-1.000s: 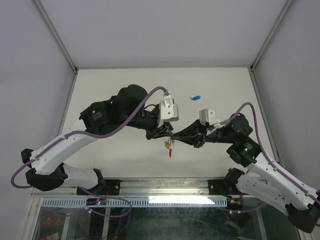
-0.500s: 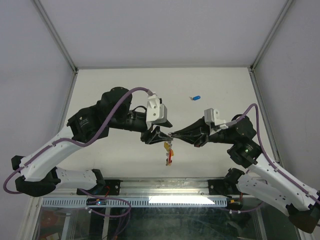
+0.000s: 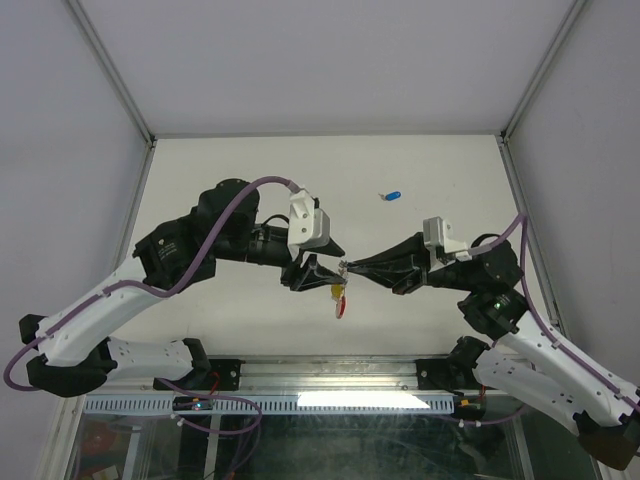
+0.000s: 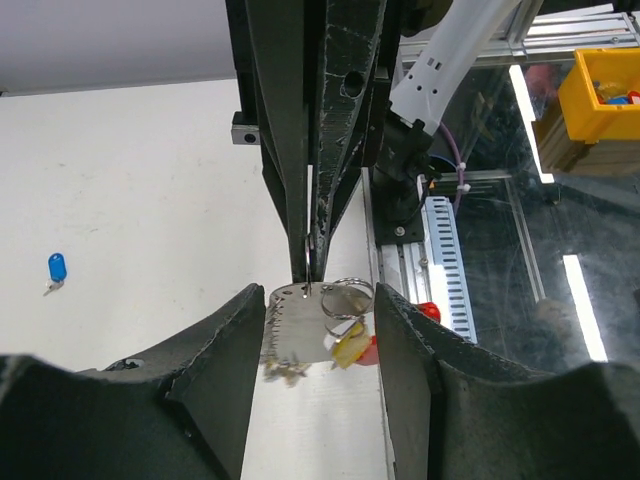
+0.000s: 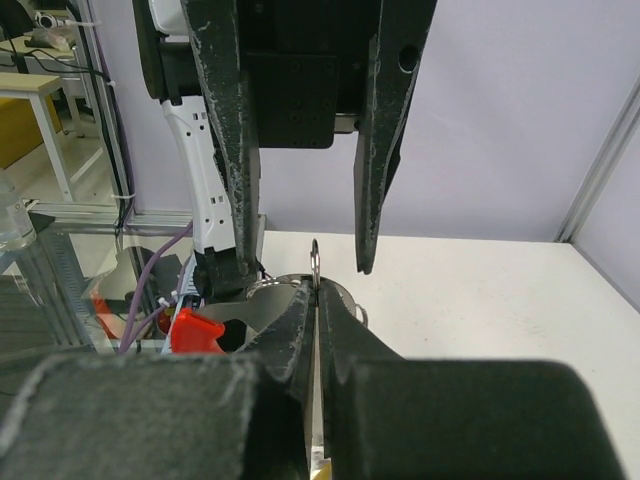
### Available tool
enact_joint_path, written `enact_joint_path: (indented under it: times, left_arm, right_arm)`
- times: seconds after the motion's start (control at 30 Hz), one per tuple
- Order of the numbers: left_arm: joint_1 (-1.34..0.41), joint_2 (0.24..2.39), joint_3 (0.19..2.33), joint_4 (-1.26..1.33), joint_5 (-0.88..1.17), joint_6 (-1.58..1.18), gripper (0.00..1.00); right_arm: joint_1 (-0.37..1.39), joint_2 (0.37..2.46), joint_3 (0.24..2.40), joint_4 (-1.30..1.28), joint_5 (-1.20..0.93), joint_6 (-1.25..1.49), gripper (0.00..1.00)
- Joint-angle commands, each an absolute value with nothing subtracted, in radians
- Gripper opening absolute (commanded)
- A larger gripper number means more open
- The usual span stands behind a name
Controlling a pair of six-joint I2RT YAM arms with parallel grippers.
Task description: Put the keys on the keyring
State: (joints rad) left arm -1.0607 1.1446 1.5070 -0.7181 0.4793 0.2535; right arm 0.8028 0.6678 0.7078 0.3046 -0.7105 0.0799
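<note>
my left pincer (image 4: 320, 292) is standing released, its two fingers spread on either side of the hanging bunch and, as far as i can tell, gripping nothing. between them the keyring (image 4: 346, 297) is hanging in the air over the middle of the bench (image 3: 240, 170), nearer its near edge than its far one. a flat metal tag (image 4: 292, 328) is dangling beside the ring, with the yellow key (image 4: 348, 348) and the red key (image 4: 372, 347) just below it, so i am judging those two already threaded. my right pincer (image 5: 314, 292) is clenched on the keyring's thin wire and carrying the whole bunch. further right, the blue key (image 3: 391, 195) is lying alone on the bench toward the far edge, well apart from the rest.

so i am taking the blue key as the one left to fetch. to do it well, i am planning to move the left fingers in and close them at the ring beside the right fingers. then i am aiming to pinch the blue head only, leaving its hole free, with the left grip tight and the ring steady.
</note>
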Motion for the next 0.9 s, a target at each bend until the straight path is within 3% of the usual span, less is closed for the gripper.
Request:
enact_joint_path:
  times: [0.0,0.6,0.87]
  left_arm:
    - [-1.066,1.118,1.505,-0.621,0.473,0.224,0.47]
    - [-1.066,1.106,1.453,-0.531,0.521,0.178,0.34]
    - [-1.066,1.118,1.464,-0.527,0.53,0.178,0.2]
  right_arm:
    - [0.806,0.65,0.711,0.435,-0.7,0.115,0.0]
    - [0.808,0.642,0.69,0.515,-0.699,0.148,0.0]
    - [0.808,0.638,0.687,0.508,-0.707,0.15,0.0]
